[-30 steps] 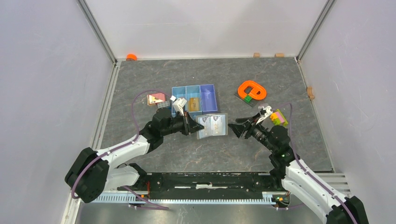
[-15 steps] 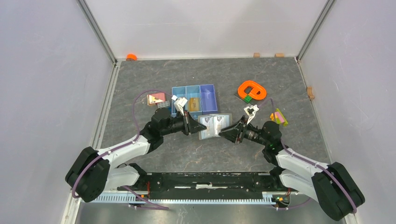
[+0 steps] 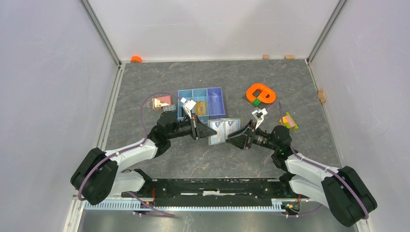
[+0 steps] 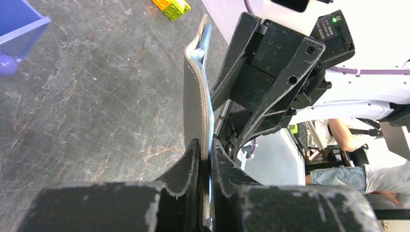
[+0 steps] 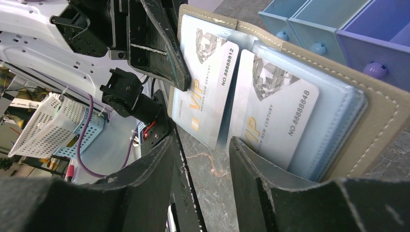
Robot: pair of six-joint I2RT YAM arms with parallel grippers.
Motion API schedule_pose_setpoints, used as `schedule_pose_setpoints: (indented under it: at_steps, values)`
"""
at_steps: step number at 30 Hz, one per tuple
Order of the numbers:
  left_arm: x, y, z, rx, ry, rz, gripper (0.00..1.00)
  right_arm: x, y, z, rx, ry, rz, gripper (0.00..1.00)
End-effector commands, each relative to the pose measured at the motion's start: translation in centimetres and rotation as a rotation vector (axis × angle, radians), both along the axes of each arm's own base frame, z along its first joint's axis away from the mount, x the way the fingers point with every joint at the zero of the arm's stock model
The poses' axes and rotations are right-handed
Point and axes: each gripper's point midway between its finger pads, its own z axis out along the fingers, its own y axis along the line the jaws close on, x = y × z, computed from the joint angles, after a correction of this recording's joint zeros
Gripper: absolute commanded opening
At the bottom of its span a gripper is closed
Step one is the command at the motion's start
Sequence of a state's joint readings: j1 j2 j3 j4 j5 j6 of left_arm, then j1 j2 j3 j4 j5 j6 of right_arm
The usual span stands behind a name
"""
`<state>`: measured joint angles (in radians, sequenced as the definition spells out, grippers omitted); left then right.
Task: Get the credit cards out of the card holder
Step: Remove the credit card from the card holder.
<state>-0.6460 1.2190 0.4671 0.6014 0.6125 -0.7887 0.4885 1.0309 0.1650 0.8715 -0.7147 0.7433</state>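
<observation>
Left fingers (image 4: 186, 164) clenched on card holder (image 4: 196, 96) | right fingers (image 5: 263, 169) parted at its 3 o'clock | step: pre-grasp | next: pinch credit card (image 5: 275, 116) edge.

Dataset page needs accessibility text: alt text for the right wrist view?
An open grey-taupe card holder fills the frame, two pale VIP credit cards side by side in its slots. The left gripper is clamped on its upper left edge; the right gripper is open in the foreground at the cards' lower edge. A blue-and-purple tray sits at top right.
</observation>
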Motion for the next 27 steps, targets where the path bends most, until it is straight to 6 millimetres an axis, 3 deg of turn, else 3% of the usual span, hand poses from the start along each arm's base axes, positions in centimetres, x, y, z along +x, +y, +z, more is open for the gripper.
schedule_pose_setpoints:
  at_steps: [1, 12, 20, 26, 27]
  values:
    - [-1.5, -1.1, 2.9, -0.102, -0.054, -0.102, 0.02, 0.7, 0.0, 0.5, -0.001, -0.023, -0.014, 0.51]
    - [-2.4, -2.0, 3.2, -0.141, -0.033, -0.173, 0.02, -0.4, 0.2, 1.5, 0.070, -0.012, 0.038, 0.42]
    - [-2.5, -2.1, 3.2, -0.144, -0.030, -0.180, 0.02, -1.9, -0.1, 3.6, 0.203, 0.000, 0.105, 0.18]
    - [-2.6, -2.3, 3.0, -0.141, -0.024, -0.190, 0.02, -2.6, -0.3, 4.6, 0.244, -0.028, 0.130, 0.15]
    - [-2.6, -2.4, 3.0, -0.141, -0.022, -0.194, 0.02, -2.5, -0.3, 4.5, 0.241, -0.030, 0.124, 0.11]
